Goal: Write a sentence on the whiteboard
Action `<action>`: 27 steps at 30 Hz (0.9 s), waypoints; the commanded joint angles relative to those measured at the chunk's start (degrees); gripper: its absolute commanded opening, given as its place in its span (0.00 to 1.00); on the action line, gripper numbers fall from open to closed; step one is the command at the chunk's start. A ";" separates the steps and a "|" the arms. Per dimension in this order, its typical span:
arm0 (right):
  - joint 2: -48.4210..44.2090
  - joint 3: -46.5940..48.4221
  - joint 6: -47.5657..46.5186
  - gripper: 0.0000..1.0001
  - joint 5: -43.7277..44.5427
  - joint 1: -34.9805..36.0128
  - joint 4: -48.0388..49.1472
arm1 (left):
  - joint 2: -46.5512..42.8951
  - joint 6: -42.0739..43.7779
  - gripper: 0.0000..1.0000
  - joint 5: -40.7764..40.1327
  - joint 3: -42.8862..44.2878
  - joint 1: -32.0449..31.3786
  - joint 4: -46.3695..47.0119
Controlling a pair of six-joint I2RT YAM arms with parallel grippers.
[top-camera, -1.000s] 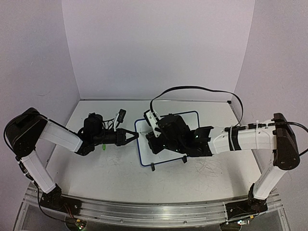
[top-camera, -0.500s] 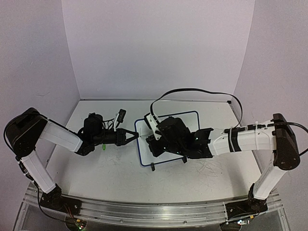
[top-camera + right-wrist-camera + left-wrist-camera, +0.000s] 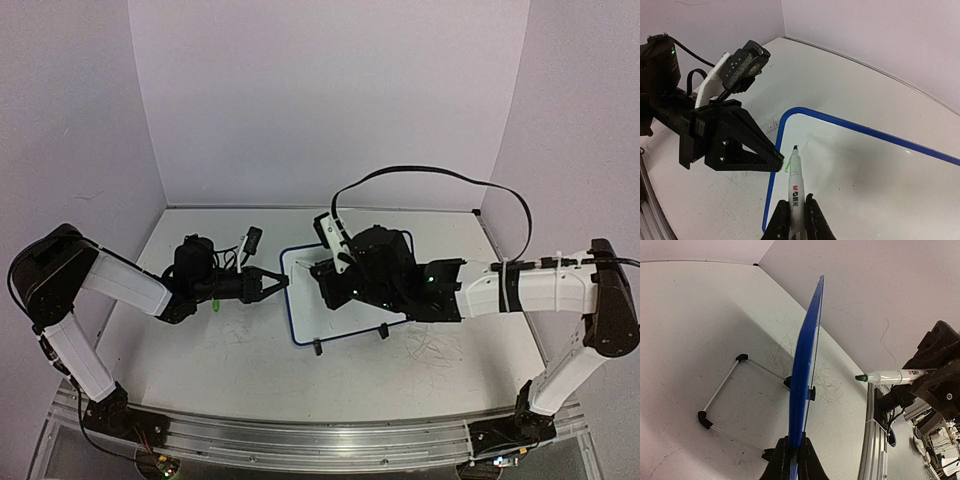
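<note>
Near whiteboard [image 3: 880, 170] corner, green marker [image 3: 795, 176] pinched in right gripper [image 3: 796, 204]

The whiteboard [image 3: 865, 165] is white with a dark blue rim. The marker [image 3: 796, 182] has a white barrel, green tip and red-black print. Grey scribbles fleck the white bench [image 3: 230, 365].

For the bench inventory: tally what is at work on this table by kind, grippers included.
whiteboard, blue-rimmed: 1
marker, green-tipped: 1
grippers: 2, the left gripper clamped on the board's edge and the right gripper holding the marker
Total: 4
</note>
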 commanded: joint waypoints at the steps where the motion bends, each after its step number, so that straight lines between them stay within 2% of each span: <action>1: 1.61 3.10 -1.00 0.00 0.31 -0.11 1.89 | -0.60 -0.29 0.00 1.62 0.45 -0.64 1.89; 27: 4.89 4.67 -0.69 0.00 1.12 -0.77 0.93 | -0.18 -0.07 0.00 2.00 0.80 -0.61 1.91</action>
